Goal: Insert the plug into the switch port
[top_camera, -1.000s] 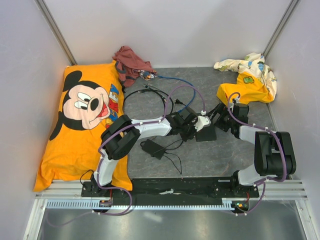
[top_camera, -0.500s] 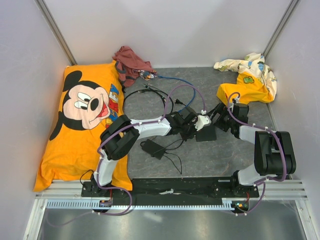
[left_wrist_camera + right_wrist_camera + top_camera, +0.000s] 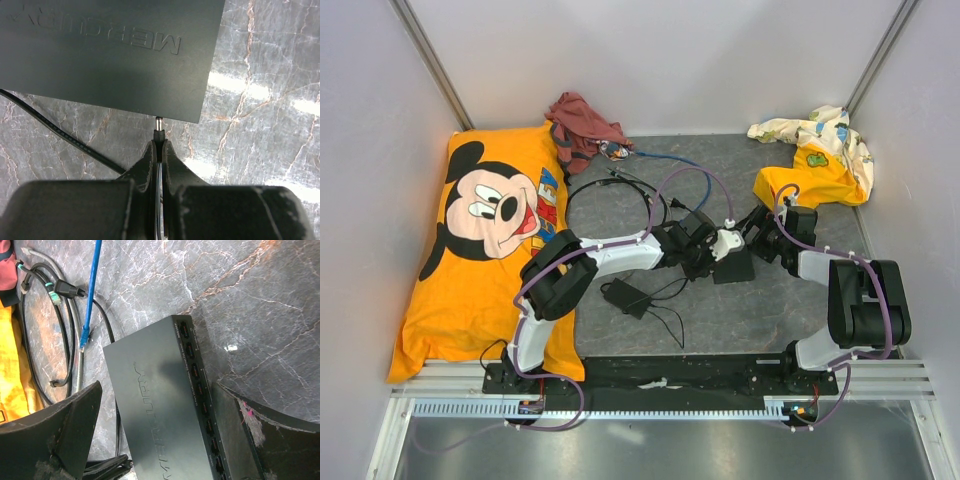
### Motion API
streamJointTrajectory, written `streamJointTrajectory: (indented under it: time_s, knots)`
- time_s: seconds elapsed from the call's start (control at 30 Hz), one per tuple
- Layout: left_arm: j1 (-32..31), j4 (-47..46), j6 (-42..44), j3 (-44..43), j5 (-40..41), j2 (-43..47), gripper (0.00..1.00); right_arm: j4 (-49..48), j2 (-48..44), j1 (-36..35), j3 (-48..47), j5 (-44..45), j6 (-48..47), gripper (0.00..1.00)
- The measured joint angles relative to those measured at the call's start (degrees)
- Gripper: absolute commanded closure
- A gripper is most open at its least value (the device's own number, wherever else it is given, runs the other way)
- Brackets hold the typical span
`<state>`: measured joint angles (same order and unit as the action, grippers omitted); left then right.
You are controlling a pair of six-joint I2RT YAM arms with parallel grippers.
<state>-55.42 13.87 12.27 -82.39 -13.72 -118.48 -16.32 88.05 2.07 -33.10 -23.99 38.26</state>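
Grey marble tabletop (image 3: 770,310) in a walled cell, Mickey pillow (image 3: 480,230) on L. Switch (image 3: 110,50) lies flat mid-table btw both arms, logo side up. L gripper (image 3: 159,150) is clamped tight on plug (image 3: 159,132). The plug tip meets the switch's near edge close to a corner; seated or just touching, can't tell. R gripper (image 3: 157,390) is spread wide, a finger on each side of the switch, row of ports (image 3: 197,385) facing one finger. Adapter brick (image 3: 625,297) sits apart, nearer the bases.

Switch box (image 3: 155,410): matte black; I read embossed lettering.
Tabletop (image 3: 260,125): grey marble, pale veins.
Pillow (image 3: 460,300): orange, cartoon mouse print.
Cable (image 3: 92,290): black.
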Motion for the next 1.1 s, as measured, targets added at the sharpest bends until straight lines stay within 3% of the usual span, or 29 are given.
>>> streamJointTrajectory:
  time_s: [0.63, 1.1]
  knots:
    - [-0.5, 3.4, 0.7, -1.2, 4.0, -0.1, 0.98, -0.4, 0.2, 0.0, 0.1, -0.4, 0.1, 0.02]
    - [-0.8, 4.2, 0.7, -3.6, 2.6, -1.8, 0.99, -0.4, 0.2, 0.0, 0.1, -0.4, 0.1, 0.02]
